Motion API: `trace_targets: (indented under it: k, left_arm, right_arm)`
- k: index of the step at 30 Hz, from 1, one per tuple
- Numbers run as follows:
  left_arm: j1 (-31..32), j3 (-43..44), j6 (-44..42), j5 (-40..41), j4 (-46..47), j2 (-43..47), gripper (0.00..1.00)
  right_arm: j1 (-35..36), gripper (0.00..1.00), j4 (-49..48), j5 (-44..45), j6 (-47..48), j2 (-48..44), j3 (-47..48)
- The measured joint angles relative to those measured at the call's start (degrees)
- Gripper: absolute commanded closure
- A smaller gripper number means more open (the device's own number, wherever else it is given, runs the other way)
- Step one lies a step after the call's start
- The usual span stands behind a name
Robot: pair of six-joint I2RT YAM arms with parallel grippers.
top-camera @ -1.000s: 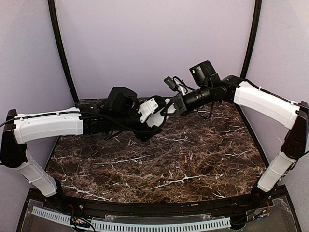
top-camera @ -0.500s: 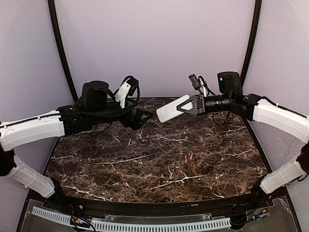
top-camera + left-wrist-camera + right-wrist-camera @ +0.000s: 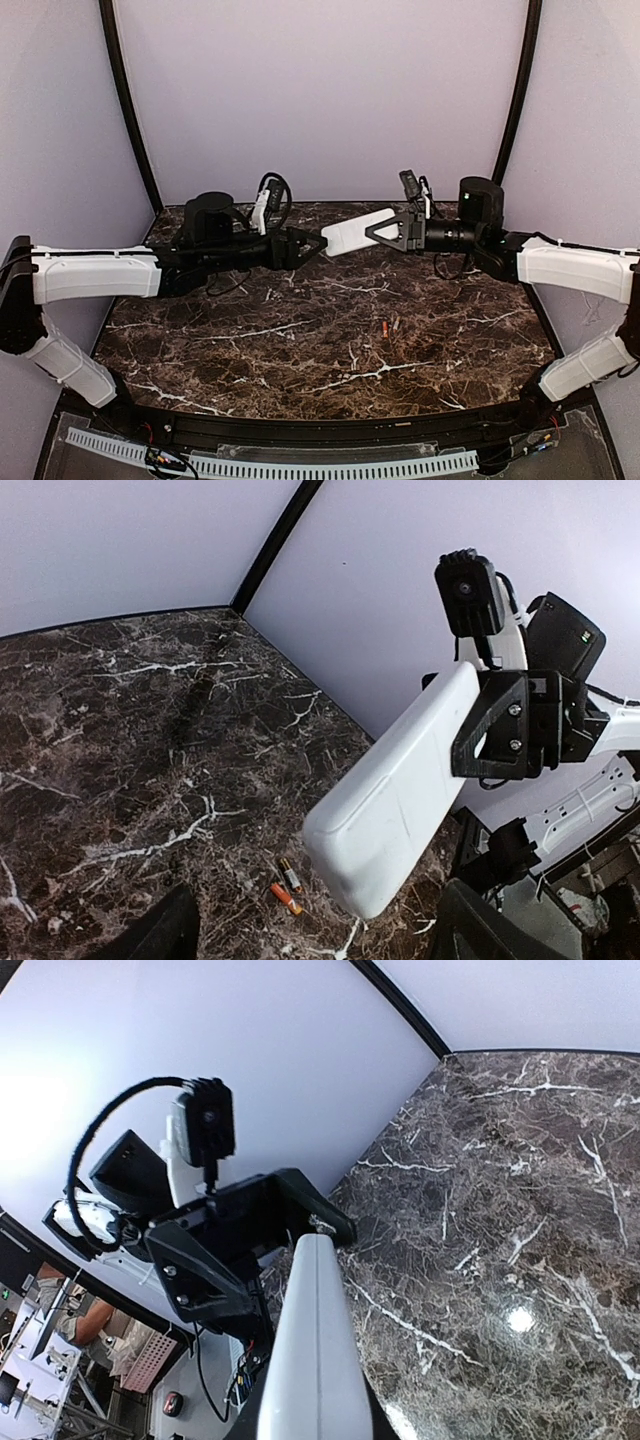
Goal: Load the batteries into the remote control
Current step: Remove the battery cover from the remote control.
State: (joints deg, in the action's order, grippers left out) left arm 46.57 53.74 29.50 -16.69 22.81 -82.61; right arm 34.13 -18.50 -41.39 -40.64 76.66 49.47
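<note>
Two batteries (image 3: pixel 386 327) are seen on the desk (image 3: pixel 250 340) below the remote control (image 3: pixel 358 232) | remote control is clamped aloft by right hand (image 3: pixel 388 230) | left hand (image 3: pixel 303 247) is spread wide, empty, at its free end | back is best slid open squarely, grip kept firm

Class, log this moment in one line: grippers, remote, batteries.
right gripper: grips remote control aloft | left gripper: open, at its free end | batteries: on table

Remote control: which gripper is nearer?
Right. The right gripper is shut on one end of the remote control; the left gripper, open, sits at its free end, contact unclear.
</note>
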Motion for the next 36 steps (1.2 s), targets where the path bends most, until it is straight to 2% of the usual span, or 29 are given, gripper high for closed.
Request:
trace_targets:
  k: [5,16,20,23,29,34,36]
  left_arm:
    - [0.3,0.2,3.9,-0.5,1.2,-3.1,0.28]
    - [1.0,2.7,7.0,-0.7,2.7,-6.0,0.41]
    - [1.1,2.9,8.0,-0.5,3.0,-6.8,0.52]
    - [1.3,2.9,8.6,-0.2,3.5,-6.8,0.65]
    - [1.2,2.9,10.4,-0.5,4.5,-6.7,0.72]
    - [1.1,2.9,10.6,-0.5,5.1,-6.4,0.82]
    - [1.0,2.9,10.7,-0.5,5.4,-6.4,0.83]
  right_arm:
    - [0.4,1.00,-3.9,0.1,-1.4,0.0,-0.1]
    - [1.8,1.00,-4.2,1.1,-1.4,1.9,-0.1]
    - [1.9,1.00,-4.2,1.4,-1.3,2.6,-0.1]
    - [1.9,1.00,-4.2,1.7,-1.0,2.6,-0.1]
    - [1.5,1.00,-4.7,1.7,0.0,2.6,-0.1]
    - [0.9,1.00,-6.2,0.5,-0.6,2.6,-0.4]
    - [0.7,1.00,-7.5,0.0,-1.3,2.6,-1.0]
